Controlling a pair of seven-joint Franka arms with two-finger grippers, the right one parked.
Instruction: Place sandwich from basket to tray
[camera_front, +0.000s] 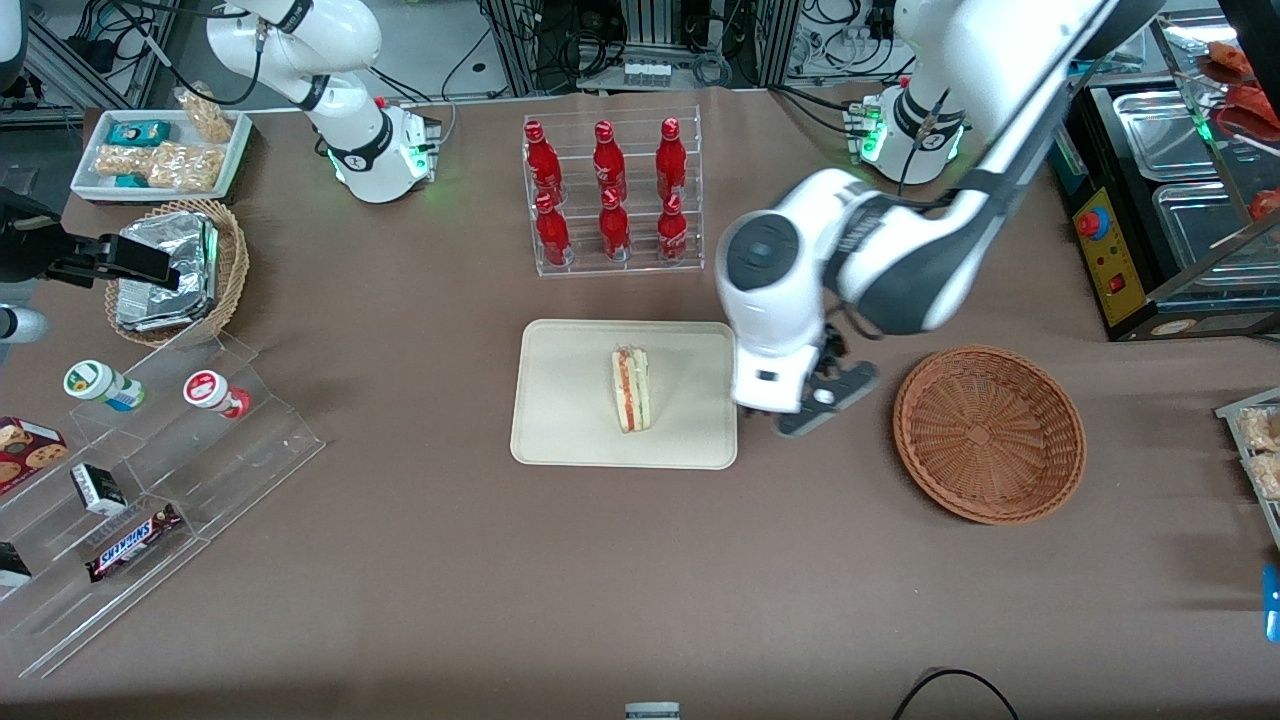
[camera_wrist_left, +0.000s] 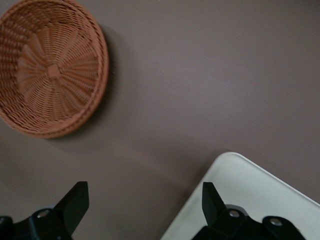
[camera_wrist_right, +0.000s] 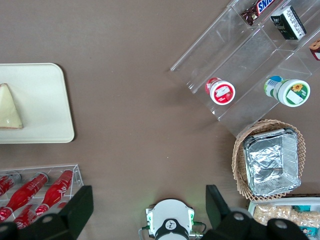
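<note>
At the lower edge of the front view, nearest the camera, a black cable (camera_front: 950, 690) arcs over the brown tablecloth (camera_front: 420, 560). The gripper (camera_front: 815, 400) of the working arm hangs well above the cloth in the gap between the tray (camera_front: 560, 420) and the basket (camera_front: 988, 434), close beside the tray's edge; its 2 fingers (camera_wrist_left: 75, 202) are spread wide and hold nothing, with bare cloth and a rounded corner of the tray (camera_wrist_left: 250, 195) between them. The sandwich (camera_front: 631, 388) lies on the tray near its middle, a pale wedge with red and green layers showing along one side, and the right wrist view shows it as a cream triangle (camera_wrist_right: 10, 107) on the same surface. The basket (camera_wrist_left: 50, 65) sits empty in the right half of the front view, a little apart from the gripper and at about the same depth as the tray. Farther from the camera than the tray, in the upper middle of the frame, a clear rack (camera_front: 612, 195) holds 6 red bottles (camera_front: 613, 150) in 2 rows. Toward the parked arm's end of the table, at the left of the frame, a smaller tan basket (camera_front: 225, 265) holds foil packs (camera_front: 165, 270), a white tray (camera_front: 165, 150) carries snack packets, and a clear stepped stand (camera_front: 180, 480) bears 2 small cups (camera_front: 215, 392) and a chocolate bar (camera_front: 132, 542).
</note>
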